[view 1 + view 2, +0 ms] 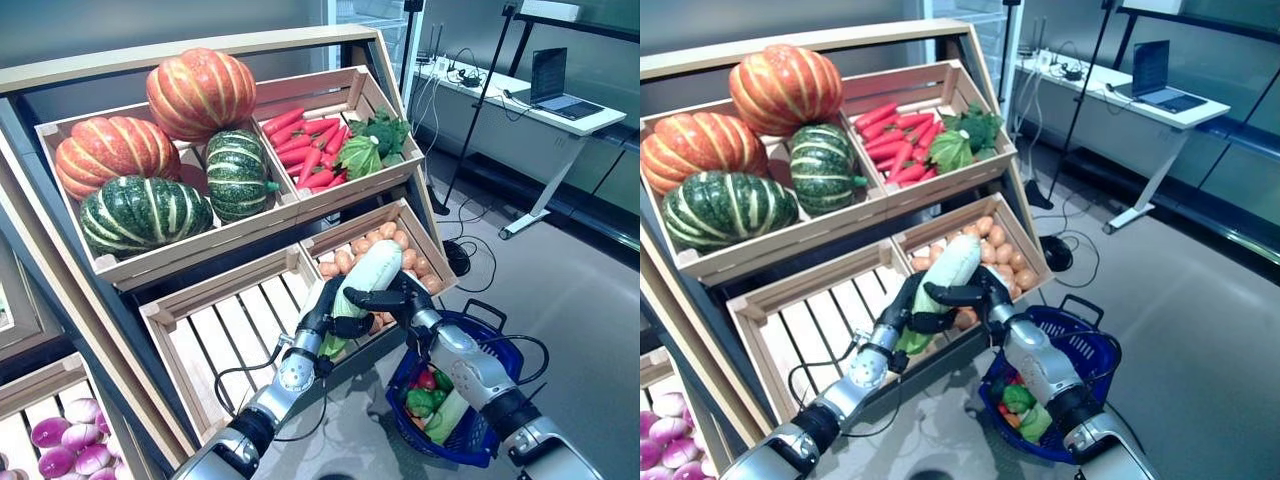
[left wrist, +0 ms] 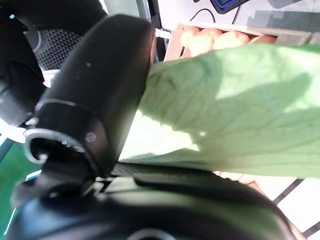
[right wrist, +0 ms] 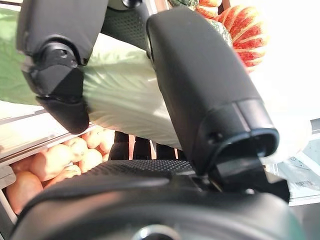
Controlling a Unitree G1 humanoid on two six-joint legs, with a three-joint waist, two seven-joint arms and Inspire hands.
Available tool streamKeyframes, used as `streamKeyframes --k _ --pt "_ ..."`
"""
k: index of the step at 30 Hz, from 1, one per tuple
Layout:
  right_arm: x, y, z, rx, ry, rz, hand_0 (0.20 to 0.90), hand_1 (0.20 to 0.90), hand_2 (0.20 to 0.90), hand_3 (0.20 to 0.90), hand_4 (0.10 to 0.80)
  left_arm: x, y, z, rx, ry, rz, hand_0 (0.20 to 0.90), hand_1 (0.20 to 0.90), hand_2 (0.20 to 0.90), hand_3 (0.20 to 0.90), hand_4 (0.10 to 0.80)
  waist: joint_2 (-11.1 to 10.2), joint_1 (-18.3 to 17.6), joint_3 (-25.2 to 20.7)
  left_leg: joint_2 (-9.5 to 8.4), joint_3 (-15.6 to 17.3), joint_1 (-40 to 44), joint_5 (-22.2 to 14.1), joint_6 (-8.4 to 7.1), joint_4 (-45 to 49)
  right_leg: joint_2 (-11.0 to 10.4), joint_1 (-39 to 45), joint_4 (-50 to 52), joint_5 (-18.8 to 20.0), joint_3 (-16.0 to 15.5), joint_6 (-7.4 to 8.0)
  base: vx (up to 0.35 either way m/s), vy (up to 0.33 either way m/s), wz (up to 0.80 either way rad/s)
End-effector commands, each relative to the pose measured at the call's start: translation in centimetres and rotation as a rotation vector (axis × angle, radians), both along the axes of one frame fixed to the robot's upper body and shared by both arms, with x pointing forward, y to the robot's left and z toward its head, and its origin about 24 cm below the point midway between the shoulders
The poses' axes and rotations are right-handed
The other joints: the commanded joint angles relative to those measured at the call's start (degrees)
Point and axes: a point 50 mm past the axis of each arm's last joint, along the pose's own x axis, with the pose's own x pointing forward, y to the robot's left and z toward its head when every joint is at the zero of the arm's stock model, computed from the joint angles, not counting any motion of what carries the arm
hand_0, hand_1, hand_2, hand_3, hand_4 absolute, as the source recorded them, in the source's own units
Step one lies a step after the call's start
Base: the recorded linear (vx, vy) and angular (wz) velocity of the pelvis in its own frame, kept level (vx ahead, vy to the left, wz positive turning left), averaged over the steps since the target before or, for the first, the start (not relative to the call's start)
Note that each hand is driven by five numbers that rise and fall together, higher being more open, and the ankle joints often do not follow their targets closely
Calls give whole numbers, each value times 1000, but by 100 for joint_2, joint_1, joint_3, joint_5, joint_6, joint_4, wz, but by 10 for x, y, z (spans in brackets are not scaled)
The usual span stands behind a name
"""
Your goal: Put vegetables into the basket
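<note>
Both hands gripped a long pale-green cabbage (image 1: 366, 280) in front of the wooden shelf (image 1: 200, 290), holding it tilted above the front edge of the lower crates. The left hand (image 1: 322, 312) had its fingers curled round the leafy lower end, while the right hand (image 1: 395, 297) closed its fingers and thumb round the middle of the cabbage from the other side; both wrist views showed dark fingers pressed against the leaves. Just behind the cabbage lay a crate of potatoes (image 1: 410, 258), and beside that crate an empty slatted crate (image 1: 230, 335). On the tier above, orange and green striped pumpkins (image 1: 150, 170) filled one crate, and red carrots (image 1: 305, 145) lay next to leafy greens (image 1: 372, 140) in another. A blue basket (image 1: 487, 400) sat on the floor below the right arm, already holding a few green and red vegetables (image 1: 432, 400). Purple onions (image 1: 70, 440) showed in a lower crate at the left edge. A laptop (image 1: 555, 85) stood on a white counter (image 1: 520, 100) in the background.
</note>
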Motion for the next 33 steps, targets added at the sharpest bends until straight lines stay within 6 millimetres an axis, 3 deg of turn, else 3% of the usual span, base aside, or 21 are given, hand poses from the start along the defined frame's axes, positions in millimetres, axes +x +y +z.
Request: streamKeyframes --k 1,16,26,33 --pt "25 -28 146 288 -699 -134 900 900 900 900 800 3 88 -14 201 71 219 300 300 300 300 400 -161 -77 -159 -386 121 159 -537 403 95 460 -281 -8 236 313 -516 31 8 0" --pt "28 -16 140 447 -639 -135 900 900 900 900 800 15 62 11 133 -55 107 300 300 300 300 400 -143 -56 -140 -409 89 157 -567 429 123 457 -283 28 204 355 -537 4 1 0" --pt "27 -6 112 439 -501 -77 900 900 900 900 800 16 56 22 103 -111 83 300 300 300 300 400 -143 -24 -219 -411 85 216 -578 423 97 420 -221 8 210 276 -514 28 -5 0" --pt "27 5 91 414 -392 -15 900 900 900 900 800 24 51 42 67 -196 69 300 300 300 300 400 -133 -5 -171 -415 64 170 -551 418 117 409 -266 31 221 251 -520 0 0 0"
